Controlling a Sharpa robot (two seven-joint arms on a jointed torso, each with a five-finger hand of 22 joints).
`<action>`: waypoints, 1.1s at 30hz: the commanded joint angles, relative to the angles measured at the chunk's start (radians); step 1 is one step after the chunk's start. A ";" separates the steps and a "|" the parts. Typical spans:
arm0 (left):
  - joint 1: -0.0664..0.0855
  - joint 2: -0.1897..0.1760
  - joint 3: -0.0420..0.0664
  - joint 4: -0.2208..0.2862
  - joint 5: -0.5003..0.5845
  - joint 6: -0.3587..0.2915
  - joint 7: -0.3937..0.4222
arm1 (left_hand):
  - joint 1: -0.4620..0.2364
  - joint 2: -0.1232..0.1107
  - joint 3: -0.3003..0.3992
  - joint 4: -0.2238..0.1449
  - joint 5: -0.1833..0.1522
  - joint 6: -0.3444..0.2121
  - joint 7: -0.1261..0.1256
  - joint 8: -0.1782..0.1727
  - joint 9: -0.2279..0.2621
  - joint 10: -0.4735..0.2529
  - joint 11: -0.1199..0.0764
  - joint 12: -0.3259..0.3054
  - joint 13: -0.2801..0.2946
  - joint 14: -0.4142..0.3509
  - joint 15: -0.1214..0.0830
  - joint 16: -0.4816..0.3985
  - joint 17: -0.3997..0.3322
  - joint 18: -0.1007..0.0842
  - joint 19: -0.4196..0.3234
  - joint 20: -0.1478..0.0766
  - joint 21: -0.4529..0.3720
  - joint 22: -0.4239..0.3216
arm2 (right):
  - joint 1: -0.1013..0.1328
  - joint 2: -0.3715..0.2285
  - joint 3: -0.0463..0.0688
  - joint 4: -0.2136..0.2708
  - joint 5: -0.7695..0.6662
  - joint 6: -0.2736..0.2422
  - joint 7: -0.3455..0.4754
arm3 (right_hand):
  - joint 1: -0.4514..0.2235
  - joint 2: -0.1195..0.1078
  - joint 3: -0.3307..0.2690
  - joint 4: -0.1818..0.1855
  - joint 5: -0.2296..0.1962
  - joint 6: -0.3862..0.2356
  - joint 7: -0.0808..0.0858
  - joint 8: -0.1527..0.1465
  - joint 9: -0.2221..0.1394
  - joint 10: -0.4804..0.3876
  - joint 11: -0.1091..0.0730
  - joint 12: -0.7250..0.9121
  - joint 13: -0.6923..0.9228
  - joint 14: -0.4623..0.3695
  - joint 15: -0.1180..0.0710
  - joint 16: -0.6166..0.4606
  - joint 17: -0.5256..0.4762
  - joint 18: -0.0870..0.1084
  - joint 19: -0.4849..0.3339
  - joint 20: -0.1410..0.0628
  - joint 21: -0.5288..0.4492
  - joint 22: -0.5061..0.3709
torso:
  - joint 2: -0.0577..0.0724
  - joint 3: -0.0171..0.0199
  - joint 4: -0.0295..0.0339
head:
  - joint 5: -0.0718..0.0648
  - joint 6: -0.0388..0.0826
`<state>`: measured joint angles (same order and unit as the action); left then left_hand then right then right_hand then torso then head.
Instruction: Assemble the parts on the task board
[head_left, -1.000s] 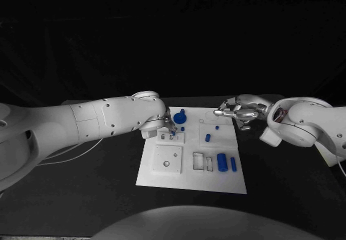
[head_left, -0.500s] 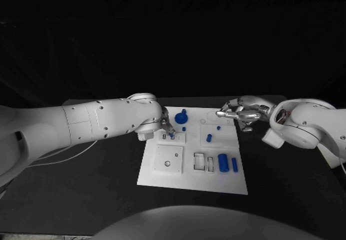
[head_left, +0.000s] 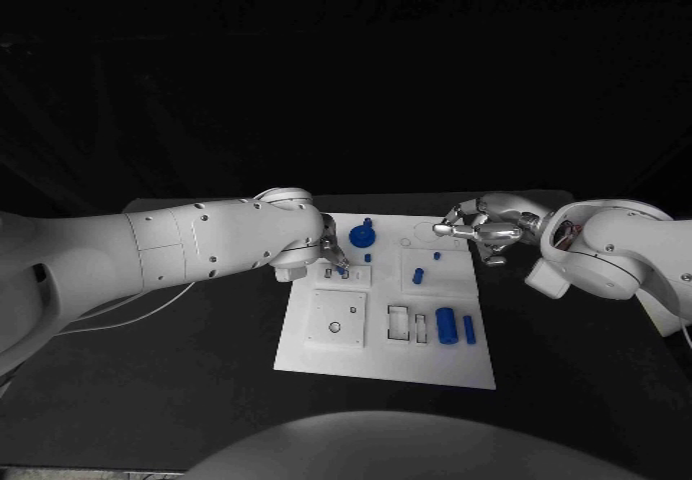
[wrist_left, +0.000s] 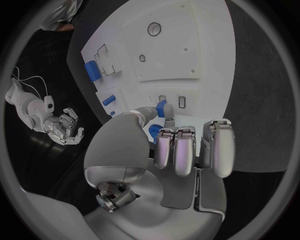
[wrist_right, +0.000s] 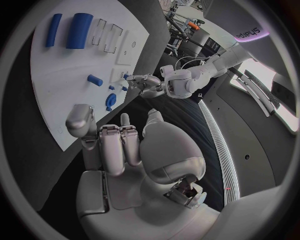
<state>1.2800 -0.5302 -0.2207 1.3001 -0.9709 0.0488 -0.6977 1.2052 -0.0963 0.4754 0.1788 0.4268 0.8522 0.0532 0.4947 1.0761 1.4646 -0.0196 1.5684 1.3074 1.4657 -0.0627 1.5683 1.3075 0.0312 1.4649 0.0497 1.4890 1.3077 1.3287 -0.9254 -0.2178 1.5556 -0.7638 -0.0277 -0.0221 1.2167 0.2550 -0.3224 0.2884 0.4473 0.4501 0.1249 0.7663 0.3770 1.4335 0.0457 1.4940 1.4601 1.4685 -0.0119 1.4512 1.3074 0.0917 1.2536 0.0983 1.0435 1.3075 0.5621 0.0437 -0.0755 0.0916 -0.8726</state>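
Your left hand (wrist_left: 164, 150) pinches a small blue peg (wrist_left: 165, 108) over the white rectangular task board (head_left: 433, 355).
Right hand (head_left: 479, 228) at the board's 1 o'clock corner: fingers spread, holding nothing.

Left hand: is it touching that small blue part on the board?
Touching. The left wrist view shows the left hand pinching the small blue part at its fingertips above the task board.

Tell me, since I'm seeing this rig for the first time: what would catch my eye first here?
The white rectangular task board lies mid-table, bright against the black table, dotted with small blue parts such as the blue round-headed knob at its far edge. The left silver hand pinches a small blue peg at the board's far left. The right silver hand hovers by the far right corner, fingers apart, holding nothing.
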 joint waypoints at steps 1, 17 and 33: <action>-0.005 0.003 0.000 0.000 -0.014 -0.012 0.008 | -0.003 0.007 0.019 -0.014 -0.007 0.005 -0.011 -0.006 0.001 0.106 -0.006 0.002 0.263 0.105 -0.008 0.002 0.263 0.006 0.006 -0.008 -0.005 0.135 | -0.001 -0.001 0.000 0.001 -0.003 0.017 0.000 | 0.011 -0.002 0.003 -0.004 -0.004 0.004 0.000 0.001 0.000 -0.001 -0.005 -0.004 -0.023 -0.006 0.001 -0.003 0.133 0.020 -0.007 0.003 -0.006 0.114 | 0.000 0.0011 0.0001 | -0.002 0.000; -0.015 0.003 0.000 0.001 -0.016 -0.034 0.031 | -0.009 0.008 0.022 -0.014 -0.018 0.005 -0.010 -0.009 0.001 0.106 -0.004 0.002 0.263 0.105 -0.006 0.002 0.263 0.007 0.003 -0.007 -0.008 0.132 | -0.003 -0.002 0.000 0.000 -0.003 0.015 0.002 | 0.012 -0.002 0.003 -0.003 -0.004 0.004 0.000 0.000 0.000 -0.007 -0.005 -0.007 -0.028 -0.012 0.001 -0.010 0.127 0.022 -0.013 0.003 -0.015 0.112 | -0.001 0.0010 0.0000 | -0.006 0.000; -0.027 0.008 0.000 -0.003 -0.010 -0.043 0.052 | -0.010 0.010 0.025 -0.016 -0.024 0.003 -0.009 -0.011 0.001 0.106 -0.004 0.002 0.263 0.105 -0.006 0.002 0.263 0.007 0.000 -0.006 -0.011 0.129 | -0.004 -0.003 0.000 -0.004 -0.003 0.015 -0.001 | 0.013 -0.002 0.003 -0.002 -0.004 0.004 0.000 -0.001 0.000 -0.010 -0.005 -0.010 -0.031 -0.016 0.001 -0.015 0.122 0.023 -0.016 0.003 -0.021 0.111 | -0.001 0.0006 -0.0006 | -0.005 0.000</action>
<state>1.2555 -0.5252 -0.2199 1.2965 -0.9834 0.0084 -0.6619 1.1943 -0.0970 0.4931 0.1666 0.4052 0.8525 0.0535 0.4889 1.0764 1.4647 -0.0196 1.5684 1.3074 1.4657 -0.0627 1.5683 1.3080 0.0311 1.4649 0.0497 1.4832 1.3075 1.3256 -0.9283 -0.2178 1.5529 -0.7638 -0.0269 -0.0225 1.2219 0.2524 -0.3224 0.2885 0.4473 0.4501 0.1249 0.7663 0.3768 1.4219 0.0485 1.4894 1.4601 1.4610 -0.0122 1.4396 1.3079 0.1074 1.2429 0.1019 1.0262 1.3073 0.5614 0.0442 -0.0759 0.0860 -0.8726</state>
